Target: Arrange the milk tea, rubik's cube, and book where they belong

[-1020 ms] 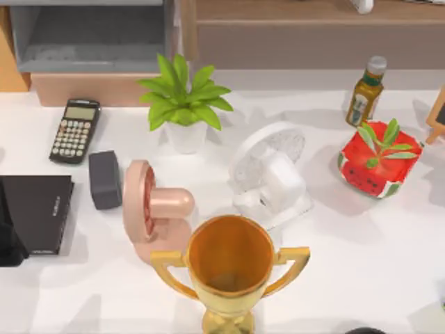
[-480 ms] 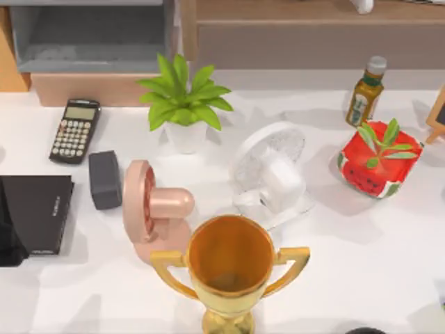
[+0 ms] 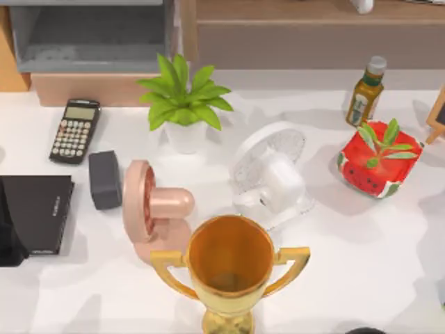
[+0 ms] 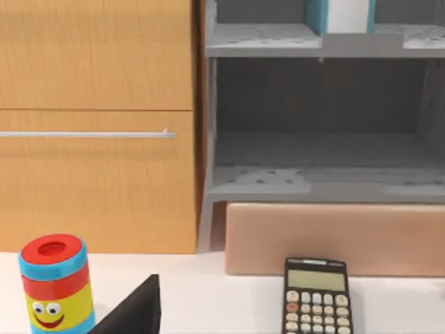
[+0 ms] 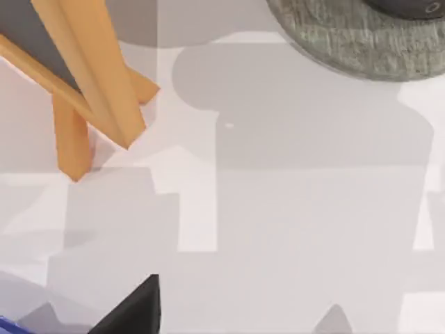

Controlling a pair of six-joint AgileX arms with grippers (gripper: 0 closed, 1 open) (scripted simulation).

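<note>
The book [image 4: 345,14] stands upright on the grey shelf unit's upper level, teal covers on either side of white page edges. The milk tea and the rubik's cube are out of view. A black part of my left gripper [image 4: 132,311] sits low over the table's left side, facing the shelf unit [image 4: 320,177] and the calculator [image 4: 314,298]. My left arm [image 3: 10,240] is a dark shape at the table's left edge. A black part of my right gripper [image 5: 133,308] hangs over bare white table beside a small wooden easel [image 5: 83,97].
A flat black slab [image 3: 38,212], dark grey box [image 3: 104,179], pink fan [image 3: 149,205], white fan [image 3: 270,177], gold trophy [image 3: 229,268], potted plant [image 3: 184,104], bottle [image 3: 366,90] and watermelon pot [image 3: 379,163] crowd the table. A smiley-face canister [image 4: 55,284] stands by the wooden cabinet.
No object on the table has moved. Only the shadows on the table's right side have shifted and grown.
</note>
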